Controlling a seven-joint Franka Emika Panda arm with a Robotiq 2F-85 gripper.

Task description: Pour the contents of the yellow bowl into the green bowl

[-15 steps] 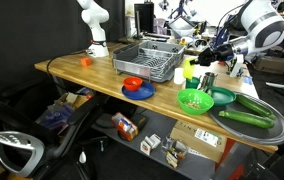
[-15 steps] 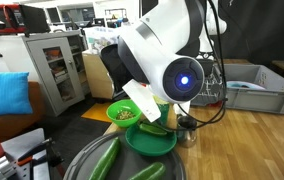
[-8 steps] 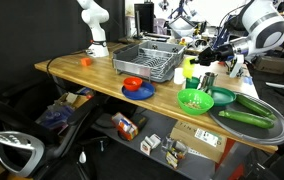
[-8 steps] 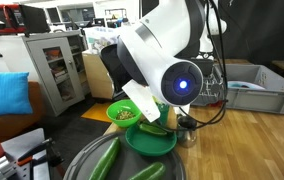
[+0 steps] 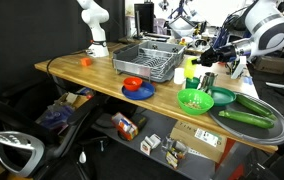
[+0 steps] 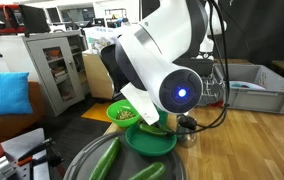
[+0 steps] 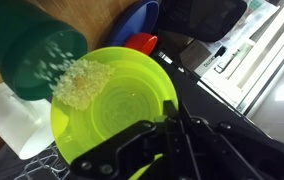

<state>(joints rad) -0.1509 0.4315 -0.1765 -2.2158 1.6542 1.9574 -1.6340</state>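
Note:
The yellow bowl [image 5: 189,69] is held tilted in the air beside the grey dish rack, behind the green bowl [image 5: 194,100] on the table. My gripper [image 5: 202,62] is shut on its rim. In the wrist view the gripper [image 7: 170,108] pinches the near rim of the bowl [image 7: 117,100], which looks yellow-green there. White grains [image 7: 80,85] are heaped against its far left wall. In an exterior view the green bowl [image 6: 122,112] holds brownish bits, and the arm hides the yellow bowl.
A darker teal bowl [image 5: 222,97] sits next to the green bowl. A metal tray [image 5: 250,126] with cucumbers is nearer the table end. A red bowl [image 5: 132,83] on a blue plate [image 5: 140,91] stands before the dish rack [image 5: 147,60]. A dark green container [image 7: 32,45] is close to the held bowl.
The arm's big joint has shifted slightly down and left in an exterior view. The held yellow bowl has barely moved.

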